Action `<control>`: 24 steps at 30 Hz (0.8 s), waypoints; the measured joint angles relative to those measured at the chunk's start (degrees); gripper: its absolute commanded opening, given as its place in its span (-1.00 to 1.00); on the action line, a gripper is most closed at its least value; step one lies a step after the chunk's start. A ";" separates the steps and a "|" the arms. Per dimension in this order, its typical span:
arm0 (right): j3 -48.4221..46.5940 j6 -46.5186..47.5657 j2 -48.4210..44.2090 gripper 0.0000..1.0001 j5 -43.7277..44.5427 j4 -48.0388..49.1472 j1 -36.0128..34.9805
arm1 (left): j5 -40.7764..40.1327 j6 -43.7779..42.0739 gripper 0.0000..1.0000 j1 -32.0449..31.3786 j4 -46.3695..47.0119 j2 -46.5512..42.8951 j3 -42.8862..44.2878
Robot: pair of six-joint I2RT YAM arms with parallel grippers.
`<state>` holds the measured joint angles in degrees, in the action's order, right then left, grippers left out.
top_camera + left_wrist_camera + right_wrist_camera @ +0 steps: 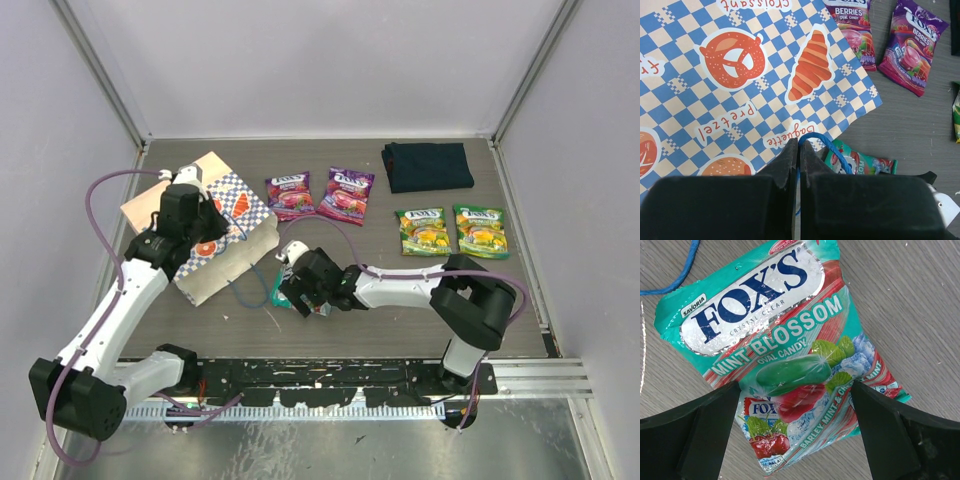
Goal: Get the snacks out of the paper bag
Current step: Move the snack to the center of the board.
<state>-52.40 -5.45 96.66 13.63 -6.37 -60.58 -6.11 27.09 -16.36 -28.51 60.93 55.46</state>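
Observation:
The paper bag (245,207) lies flat at the left, its checkered side (740,75) up. My left gripper (799,142) is shut on its blue cord handle (832,147) at the bag's edge. A teal snack packet (780,350) lies on the table just outside the bag, also seen in the left wrist view (865,162). My right gripper (795,400) hangs open over that packet's lower end, one finger on each side, not gripping it. Two purple snacks (289,194) (346,193) and two green snacks (424,230) (480,230) lie on the table.
A dark navy folded cloth (428,165) sits at the back right. A loose stretch of blue cord (680,275) lies beside the teal packet's top corner. Grey walls close in the table on three sides.

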 measured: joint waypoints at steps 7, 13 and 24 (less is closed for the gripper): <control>3.76 -7.17 -1.09 1.00 -1.11 5.07 4.04 | 0.66 -0.52 -1.00 0.00 0.61 -0.42 0.00; 4.52 -22.64 -1.81 1.00 6.93 3.98 10.80 | 1.44 -0.59 -1.00 0.00 0.83 -0.42 0.00; -0.37 -46.60 -0.02 1.00 18.14 -7.87 15.80 | 1.51 -0.59 -1.00 0.00 0.59 -0.44 0.00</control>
<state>-52.77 -52.05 96.64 31.77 -14.24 -44.77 -4.60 26.50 -16.36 -27.92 60.49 55.46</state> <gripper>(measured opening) 0.999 0.009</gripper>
